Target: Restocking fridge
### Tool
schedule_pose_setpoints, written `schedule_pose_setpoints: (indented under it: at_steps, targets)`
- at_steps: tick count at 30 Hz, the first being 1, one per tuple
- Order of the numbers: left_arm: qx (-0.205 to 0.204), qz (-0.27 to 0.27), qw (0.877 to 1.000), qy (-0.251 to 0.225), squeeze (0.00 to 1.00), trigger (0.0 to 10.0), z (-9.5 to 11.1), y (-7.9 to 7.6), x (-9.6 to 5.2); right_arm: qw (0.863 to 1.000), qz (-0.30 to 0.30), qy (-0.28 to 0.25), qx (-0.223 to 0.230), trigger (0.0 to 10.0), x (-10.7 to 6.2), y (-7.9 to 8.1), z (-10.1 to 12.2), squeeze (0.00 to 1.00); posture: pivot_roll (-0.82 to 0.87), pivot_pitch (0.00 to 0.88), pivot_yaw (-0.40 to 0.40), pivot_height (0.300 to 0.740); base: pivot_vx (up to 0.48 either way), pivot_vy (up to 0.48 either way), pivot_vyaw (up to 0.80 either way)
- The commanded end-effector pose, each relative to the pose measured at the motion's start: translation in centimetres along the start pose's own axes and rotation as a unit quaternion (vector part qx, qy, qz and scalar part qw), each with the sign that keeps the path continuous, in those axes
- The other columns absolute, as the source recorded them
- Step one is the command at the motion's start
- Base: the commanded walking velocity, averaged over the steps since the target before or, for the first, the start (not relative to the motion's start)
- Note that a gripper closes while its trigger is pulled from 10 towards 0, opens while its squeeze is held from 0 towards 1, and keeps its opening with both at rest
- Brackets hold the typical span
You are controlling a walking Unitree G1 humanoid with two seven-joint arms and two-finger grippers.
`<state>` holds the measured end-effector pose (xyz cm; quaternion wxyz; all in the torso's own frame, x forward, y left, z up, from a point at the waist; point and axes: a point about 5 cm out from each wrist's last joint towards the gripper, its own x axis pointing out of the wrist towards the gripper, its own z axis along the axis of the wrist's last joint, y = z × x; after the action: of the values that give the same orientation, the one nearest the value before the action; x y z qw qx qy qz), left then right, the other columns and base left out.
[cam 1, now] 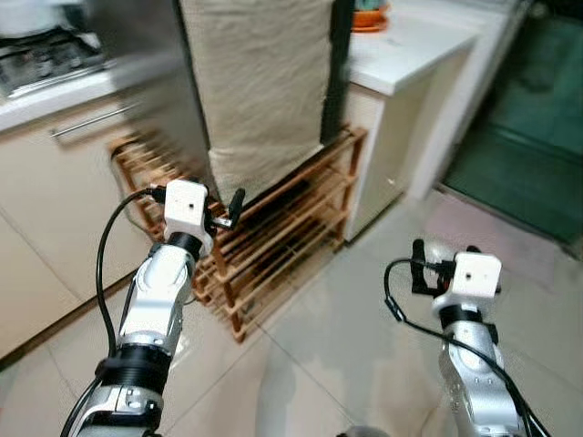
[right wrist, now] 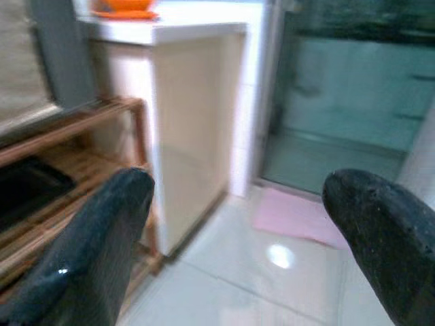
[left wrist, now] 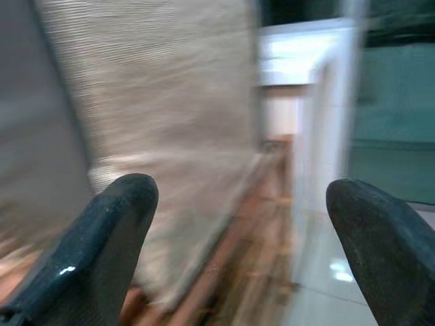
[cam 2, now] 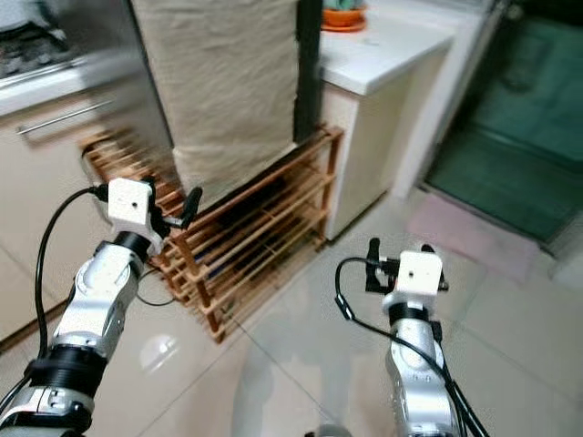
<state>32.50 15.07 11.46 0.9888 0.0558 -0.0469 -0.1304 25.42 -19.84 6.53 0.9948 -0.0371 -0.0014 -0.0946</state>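
Spreading wide, the two black fingers (left wrist: 102, 251) of the left gripper (cam 1: 226, 211) are held apart with nothing between them, raised just in front of the wooden rack (cam 1: 273, 238). The right gripper (cam 1: 421, 269) is likewise parted and unloaded, its two fingers (right wrist: 88, 251) seen far from each other in the right wrist view, and it is held lower, over the pale tiled floor (cam 1: 346, 346), to the right of the rack and well apart from it. Two silver arms are counted, each carrying one white wrist box and one black cable. One rack is seen, built of slatted shelves in several tiers, its long axis running along the base of the fridge (cam 1: 146, 82) toward the white counter (cam 1: 410, 50). The fridge, the thing the task concerns, stands upright on top of the rack, its tall grey body rising out of frame and its face turned toward the robot. One beige cloth (cam 1: 264, 91) is hung down its front, reaching the rack's top shelf. One orange dish (cam 1: 370, 16) is set on the counter beyond the rack's far end. One pink mat (right wrist: 299, 221) lies on the floor past the counter, before a dark glass door (cam 1: 537, 137).
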Motion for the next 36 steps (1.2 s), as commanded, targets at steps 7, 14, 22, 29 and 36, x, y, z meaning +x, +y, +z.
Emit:
schedule_pose_setpoints:
  at_steps: [7, 14, 22, 29, 36]
  targets:
    - [0.012, -0.001, 1.000, 0.011, 0.00, 10.0, -0.2, 0.7, 0.0, 0.998, 0.048, -0.031, -0.001, 10.0, 0.5, 2.8, 1.2, 0.00, -0.12, 0.000, 0.033, 0.740, 0.000, 0.470, -0.80]
    - [0.012, -0.002, 1.000, 0.005, 0.00, 10.0, -0.1, 0.6, 0.1, 0.999, 0.046, -0.027, -0.003, 10.0, 0.7, 2.5, 1.1, 0.00, -0.12, 0.000, 0.032, 0.740, 0.000, 0.469, -0.79]
    - [0.024, 0.021, 0.999, -0.004, 0.00, 10.0, 0.5, 1.0, 0.3, 0.999, 0.030, -0.033, -0.017, 10.0, 0.9, 2.2, 1.1, 0.00, -0.12, 0.000, 0.033, 0.740, 0.000, 0.294, -0.30]
    - [0.018, -0.004, 0.998, -0.055, 0.00, 10.0, 3.3, -0.3, 1.1, 0.994, 0.033, -0.106, -0.021, 10.0, 1.5, 2.5, 4.6, 0.00, -0.12, 0.000, 0.030, 0.740, 0.000, 0.000, 0.00]
    - [0.004, -0.033, 0.998, -0.054, 0.00, 10.0, 3.0, -1.7, 0.2, 0.996, 0.026, -0.086, -0.022, 10.0, 1.7, 2.5, 3.9, 0.00, -0.11, 0.000, 0.029, 0.740, 0.000, -0.065, 0.00]
